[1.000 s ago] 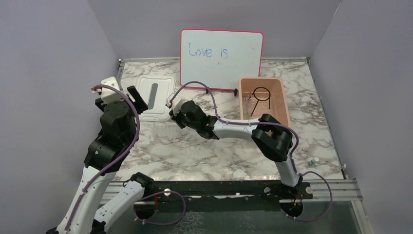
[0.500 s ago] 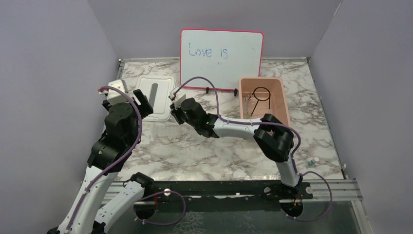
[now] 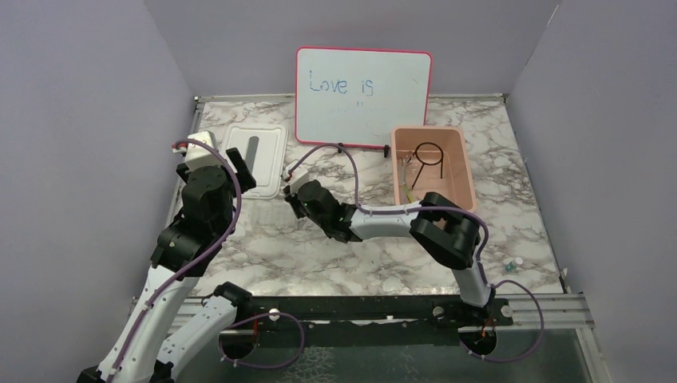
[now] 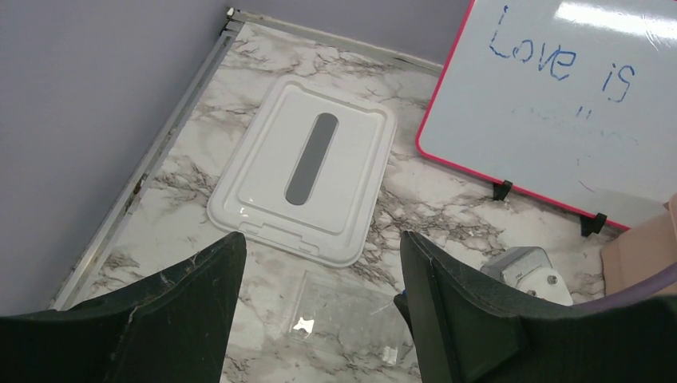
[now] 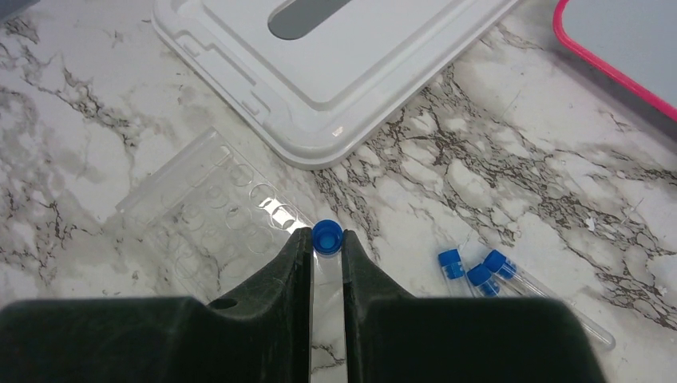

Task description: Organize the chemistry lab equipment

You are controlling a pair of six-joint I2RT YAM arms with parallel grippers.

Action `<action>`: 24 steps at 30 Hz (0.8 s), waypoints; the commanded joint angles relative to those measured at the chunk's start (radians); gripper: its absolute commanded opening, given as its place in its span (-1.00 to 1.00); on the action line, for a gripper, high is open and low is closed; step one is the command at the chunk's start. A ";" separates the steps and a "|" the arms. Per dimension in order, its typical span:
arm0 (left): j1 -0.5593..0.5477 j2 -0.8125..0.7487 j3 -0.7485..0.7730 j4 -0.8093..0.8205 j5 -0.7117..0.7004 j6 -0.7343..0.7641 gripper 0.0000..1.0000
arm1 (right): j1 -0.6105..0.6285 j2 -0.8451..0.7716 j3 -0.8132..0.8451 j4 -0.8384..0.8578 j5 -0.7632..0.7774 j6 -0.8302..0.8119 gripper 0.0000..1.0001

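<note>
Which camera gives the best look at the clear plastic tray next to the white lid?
The right wrist view: the clear tray lies almost whole, its round wells showing. The left wrist view gives only a faint glinting outline. From the top view I cannot make it out.

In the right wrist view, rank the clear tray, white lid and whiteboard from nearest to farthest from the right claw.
1. Clear tray, beside the right claw, on its left.
2. White lid, just beyond, ahead.
3. Whiteboard, far upper right.
</note>
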 commanded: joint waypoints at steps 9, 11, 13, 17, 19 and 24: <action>0.000 -0.003 -0.014 0.028 0.006 -0.011 0.47 | 0.013 0.010 -0.064 0.191 0.060 -0.060 -0.75; 0.000 -0.004 -0.013 0.027 0.004 -0.010 0.47 | 0.013 0.017 -0.061 0.185 0.054 -0.064 -0.75; -0.001 -0.005 -0.013 0.028 0.006 -0.010 0.47 | 0.013 0.023 -0.062 0.186 0.047 -0.063 -0.75; -0.001 -0.010 -0.013 0.028 0.008 -0.009 0.47 | 0.013 0.032 -0.056 0.167 0.044 -0.057 -0.74; 0.000 -0.012 -0.012 0.026 0.005 -0.008 0.47 | 0.013 0.042 -0.041 0.141 0.044 -0.049 -0.74; 0.000 -0.016 -0.017 0.027 0.008 -0.009 0.47 | 0.013 0.069 -0.007 0.095 0.050 -0.042 -0.72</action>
